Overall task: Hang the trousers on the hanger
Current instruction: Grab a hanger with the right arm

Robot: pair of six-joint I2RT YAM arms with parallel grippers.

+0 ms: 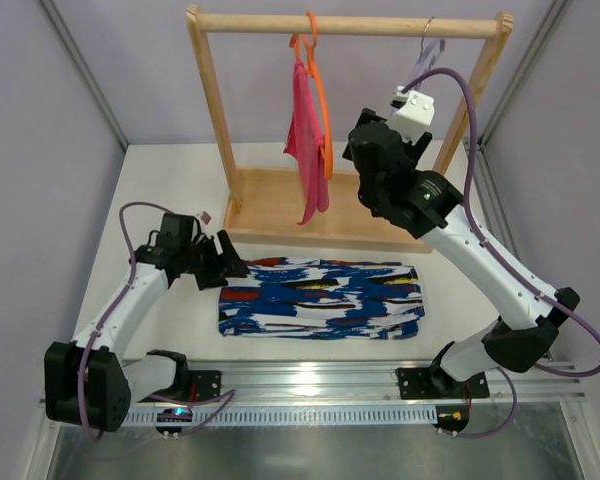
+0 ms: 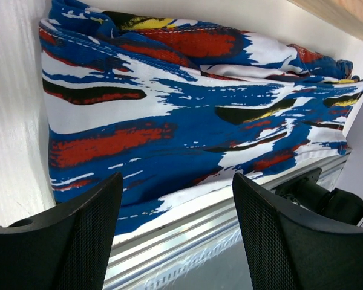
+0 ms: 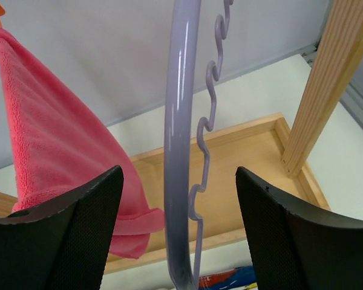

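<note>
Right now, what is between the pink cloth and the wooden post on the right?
The lilac hanger hangs there; the right wrist view shows it most clearly.

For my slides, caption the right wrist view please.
Right gripper, open, flanks the lilac hanger without gripping it; pink cloth and wooden rack beyond.

- Top external camera sits high behind the arm bases, looking down over the table (image 1: 180,180) and rack (image 1: 350,22).
- Left wrist camera looks low and close past the left gripper (image 2: 176,180) across the trousers (image 2: 187,121).
- Right wrist camera looks close past the right gripper (image 3: 178,172) at the hanger (image 3: 180,121) and pink cloth (image 3: 48,139).
- The top view shares the trousers with the left wrist view, the hanger and pink cloth with the right.
</note>
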